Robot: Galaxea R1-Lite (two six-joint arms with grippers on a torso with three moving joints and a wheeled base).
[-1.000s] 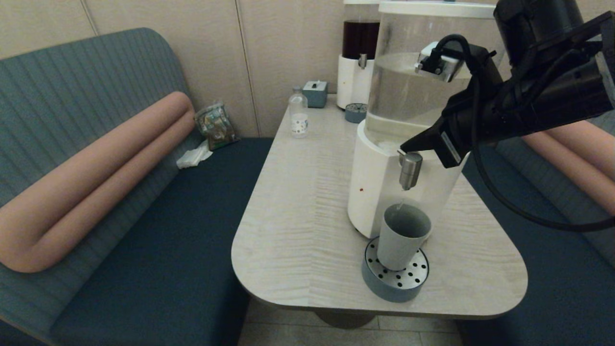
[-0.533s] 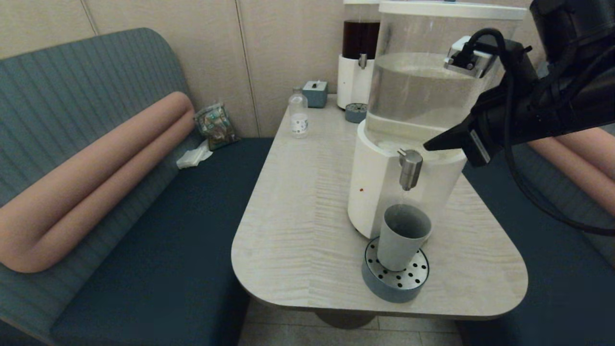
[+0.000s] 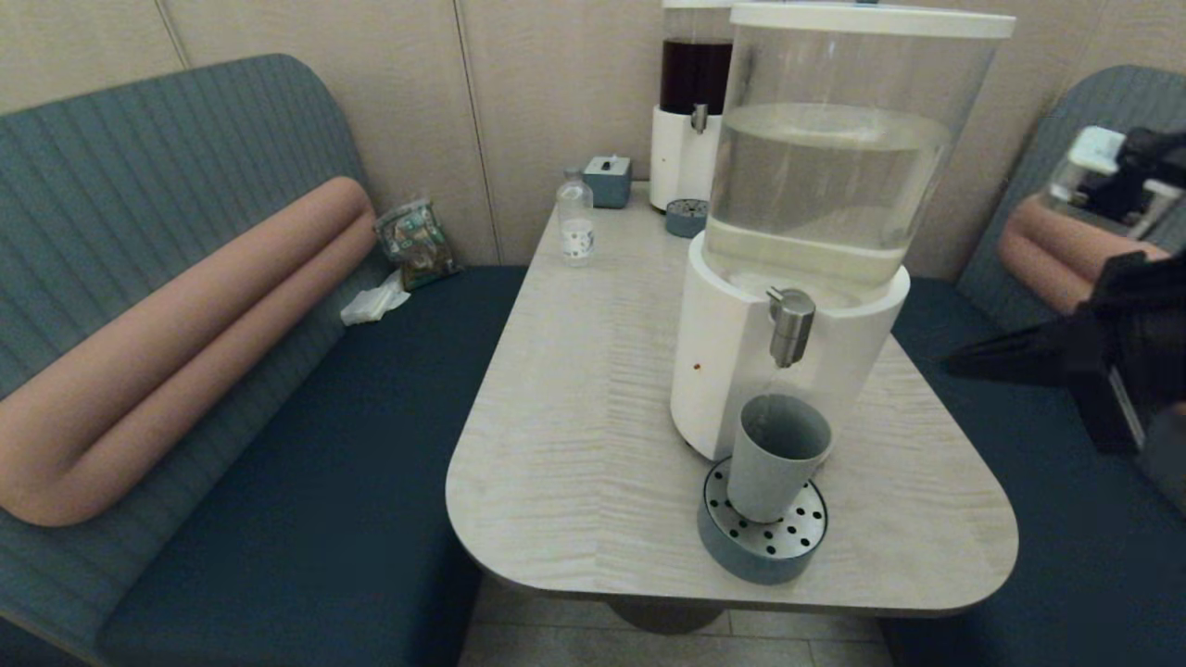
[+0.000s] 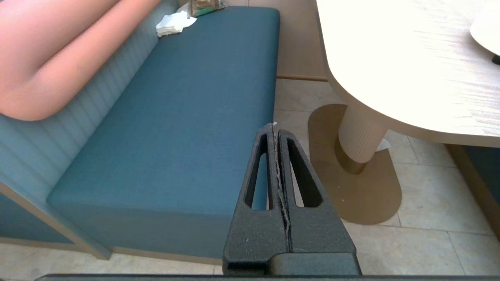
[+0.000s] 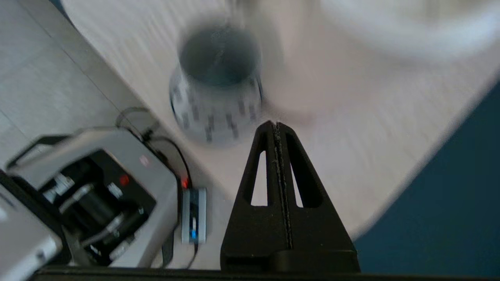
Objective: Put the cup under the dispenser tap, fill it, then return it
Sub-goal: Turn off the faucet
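The pale wood-grain table is viewed downward from the head; the right wrist view shares it beyond the closed right gripper.

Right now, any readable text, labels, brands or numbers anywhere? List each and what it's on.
None can be read.
small clear bottle: its label shows only a dotted pattern, too small to read.
packet on the bench: printed, but too small to read.
cup, dispenser tap, drip tray: no markings visible.
The right wrist view is blurred, so nothing legible there.
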